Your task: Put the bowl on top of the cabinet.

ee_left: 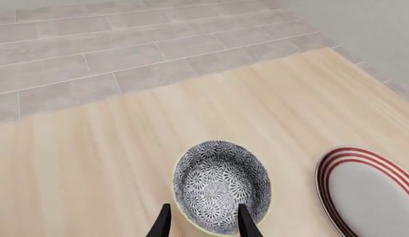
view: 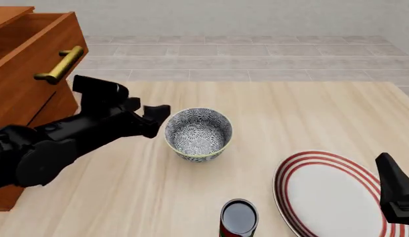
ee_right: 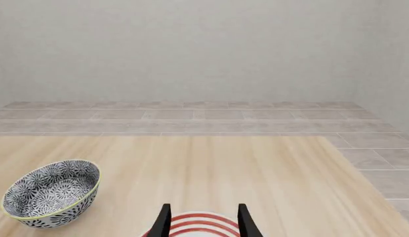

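The bowl [view: 198,133], white with a dense dark floral pattern and a yellowish rim, stands upright on the table beside the cabinet [view: 23,84]. In the front view my left gripper [view: 156,121] is open right at the bowl's left rim. The left wrist view shows the bowl [ee_left: 221,185] just ahead of that gripper [ee_left: 204,224], one finger outside the rim and one over the inside; contact cannot be made out. My right gripper [ee_right: 204,222] is open over the plate, holding nothing, far right of the bowl [ee_right: 52,192].
A white plate with red rings [view: 330,197] lies at the front right, under the right gripper [view: 387,165]. A dark-topped can [view: 239,217] stands near the front edge. The cabinet's brass handle [view: 60,64] sticks out above the left arm.
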Tool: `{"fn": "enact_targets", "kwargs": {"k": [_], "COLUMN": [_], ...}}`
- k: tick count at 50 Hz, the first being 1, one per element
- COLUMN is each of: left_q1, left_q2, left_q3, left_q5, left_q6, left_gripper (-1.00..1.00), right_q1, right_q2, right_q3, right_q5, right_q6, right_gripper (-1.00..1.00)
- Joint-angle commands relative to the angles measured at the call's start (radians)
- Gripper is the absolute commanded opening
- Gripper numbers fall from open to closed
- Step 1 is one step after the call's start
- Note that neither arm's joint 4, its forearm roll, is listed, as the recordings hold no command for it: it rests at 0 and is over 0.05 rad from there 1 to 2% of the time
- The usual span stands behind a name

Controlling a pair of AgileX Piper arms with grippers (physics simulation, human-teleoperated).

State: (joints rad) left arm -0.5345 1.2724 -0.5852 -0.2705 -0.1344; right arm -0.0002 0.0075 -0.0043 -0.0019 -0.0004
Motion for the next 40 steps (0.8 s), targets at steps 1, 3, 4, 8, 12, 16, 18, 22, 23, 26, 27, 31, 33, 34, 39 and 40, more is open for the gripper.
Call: {"fn": "enact_targets", "kwargs": {"k": [1,3,4,8,12,16,18,22,23,26,27,31,33,34,39,40], "left_q1": [-0.025,-0.031,-0.020,-0.017,-0.023,-0.019,-0.010,0.005,0.008,0.005,0.009,0.008,0.008,0.006,0.017,0.022], "left_q2": [0.062,0.081,0.130,0.145,0.159,0.156,0.158,0.170,0.179,0.197,0.203,0.210,0.211,0.209,0.223,0.226], "left_q3": [-0.037,-0.045,-0.073,-0.077,-0.083,-0.093,-0.099,-0.113,-0.116,-0.120,-0.124,-0.126,-0.128,-0.127,-0.138,-0.140], "left_q5": [0.030,0.032,0.057,0.049,0.059,0.078,0.084,0.092,0.093,0.091,0.092,0.094,0.097,0.098,0.098,0.099], "left_q6": [-0.068,-0.070,-0.030,-0.070,-0.074,-0.074,-0.071,-0.074,-0.076,-0.074,-0.076,-0.074,-0.075,-0.076,-0.081,-0.083], "left_gripper": [1.00,1.00,1.00,1.00,1.00,1.00,1.00,1.00,1.00,1.00,1.00,1.00,1.00,1.00,1.00,1.00], "right_q1": [0.000,0.000,0.000,0.000,0.000,0.000,0.000,0.000,0.000,0.000,0.000,0.000,0.000,0.000,0.000,0.000], "right_q2": [0.000,0.000,0.000,0.000,0.000,0.000,0.000,0.000,0.000,0.000,0.000,0.000,0.000,0.000,0.000,0.000], "right_q3": [0.000,0.000,0.000,0.000,0.000,0.000,0.000,0.000,0.000,0.000,0.000,0.000,0.000,0.000,0.000,0.000], "right_q5": [0.000,0.000,0.000,0.000,0.000,0.000,0.000,0.000,0.000,0.000,0.000,0.000,0.000,0.000,0.000,0.000], "right_q6": [0.000,0.000,0.000,0.000,0.000,0.000,0.000,0.000,0.000,0.000,0.000,0.000,0.000,0.000,0.000,0.000], "right_gripper": [1.00,1.00,1.00,1.00,1.00,1.00,1.00,1.00,1.00,1.00,1.00,1.00,1.00,1.00,1.00,1.00]}}
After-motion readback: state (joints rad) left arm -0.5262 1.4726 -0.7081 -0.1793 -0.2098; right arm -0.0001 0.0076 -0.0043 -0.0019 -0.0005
